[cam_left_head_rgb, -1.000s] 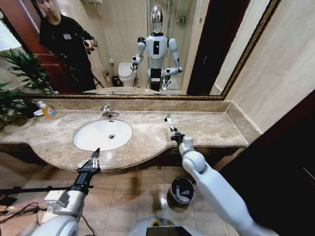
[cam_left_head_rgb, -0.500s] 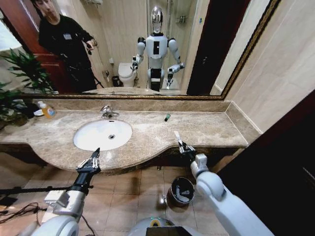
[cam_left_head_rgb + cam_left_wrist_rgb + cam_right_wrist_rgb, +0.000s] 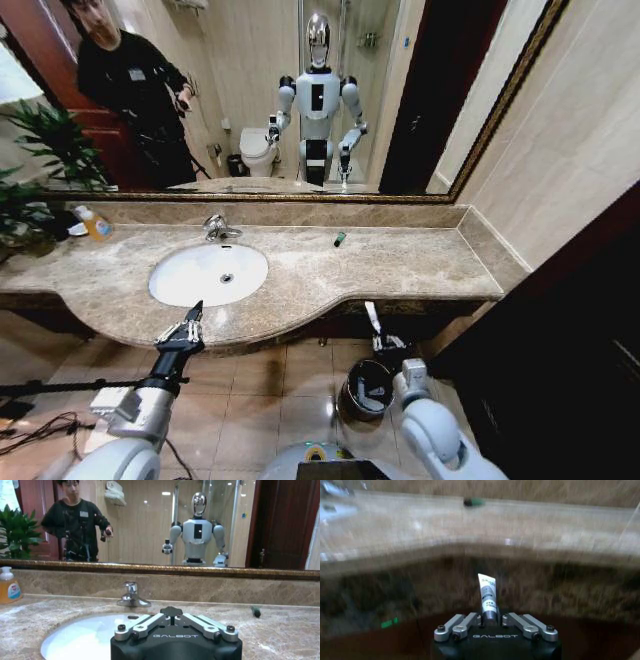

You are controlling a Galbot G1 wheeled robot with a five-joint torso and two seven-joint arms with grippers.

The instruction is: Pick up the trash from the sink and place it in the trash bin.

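**Tube carried over the bin**

A small white tube (image 3: 487, 594) is pinched upright between the fingers of the right gripper (image 3: 385, 343), which is held below the counter edge, just above the trash bin (image 3: 368, 388), presumably for release. A dark green piece (image 3: 340, 239) lies on the marble counter (image 3: 420, 265), beside the sink (image 3: 207, 274). The left gripper (image 3: 184, 330) is parked at the counter's front edge, fingers pressed together.

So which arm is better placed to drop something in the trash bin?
The right. Its gripper is shut on a white tube just above the trash bin, while the left gripper hangs at the counter's front edge by the sink.
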